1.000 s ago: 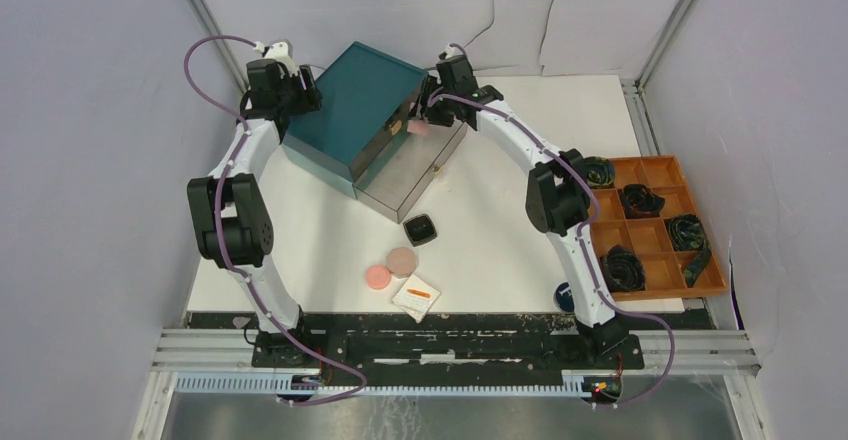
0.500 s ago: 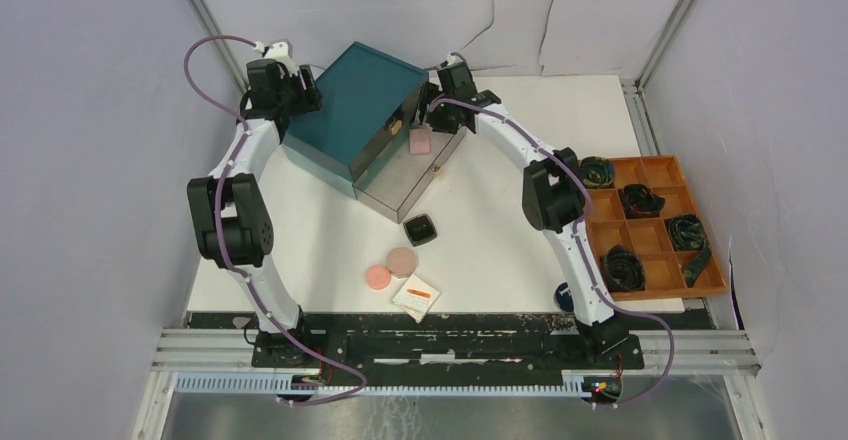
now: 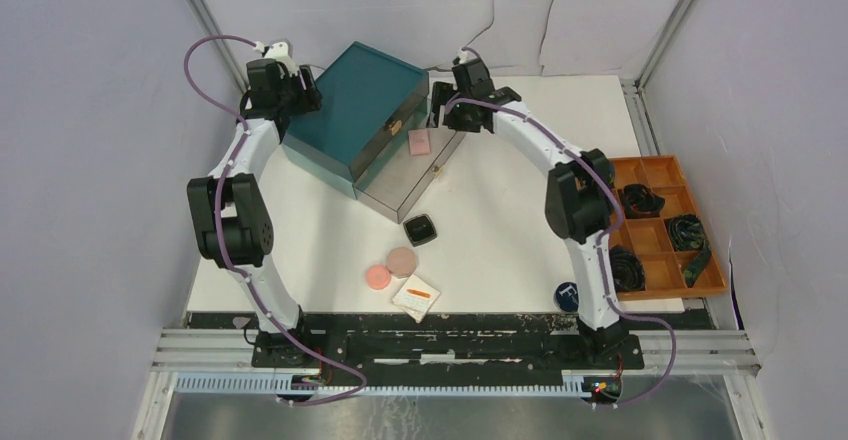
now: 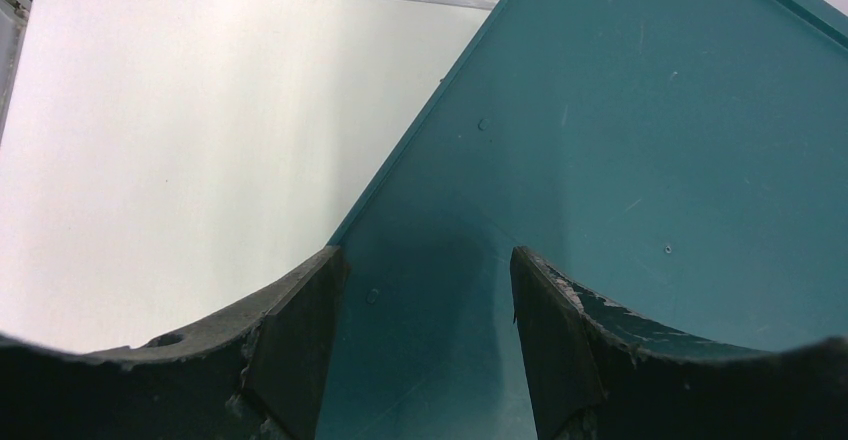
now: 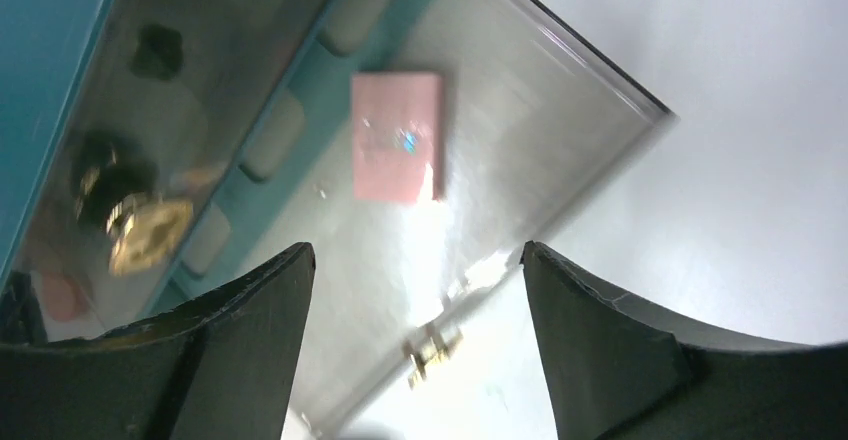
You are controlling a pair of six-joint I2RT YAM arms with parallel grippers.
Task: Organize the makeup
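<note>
Right pincer (image 5: pixel 415 252) hangs released over the pulled-out drawer (image 3: pixel 400 182), its fingers (image 5: pixel 250 330) spread wide. Between them, in the wrist view, we see the pink square (image 5: pixel 396 150) lying flat on the drawer floor, apart from both fingers. From above, we find it at the drawer's far end, just beside the front of the teal box (image 3: pixel 352 108). The wrist picture is smeared. We can make out only a brass fitting (image 5: pixel 146 230) on the box side and a small latch (image 5: pixel 430 345) at the drawer's front wall. The drawer's inner part runs under the box and out of sight.

Left pincer (image 4: pixel 425 255) is likewise released above the box lid, one finger over the lid's edge. We cannot tell whether it touches the lid, and the frame cuts off the roots of its fingers.

Nearer the arms, the black square compact (image 3: pixel 421 229) lies close to the drawer's near corner. The beige disc (image 3: pixel 402 260) and pink disc (image 3: pixel 378 277) sit side by side. The white pad (image 3: pixel 417 298), carrying a red-pink stick (image 3: pixel 418 292), lies just beside them near the table's front edge. The dark-blue tin (image 3: pixel 566 295) is partly hidden behind the right arm (image 3: pixel 575 200). The same arm covers part of the orange tray (image 3: pixel 665 172) at the right edge. Bare white table (image 3: pixel 500 220) opens between drawer and tray.
</note>
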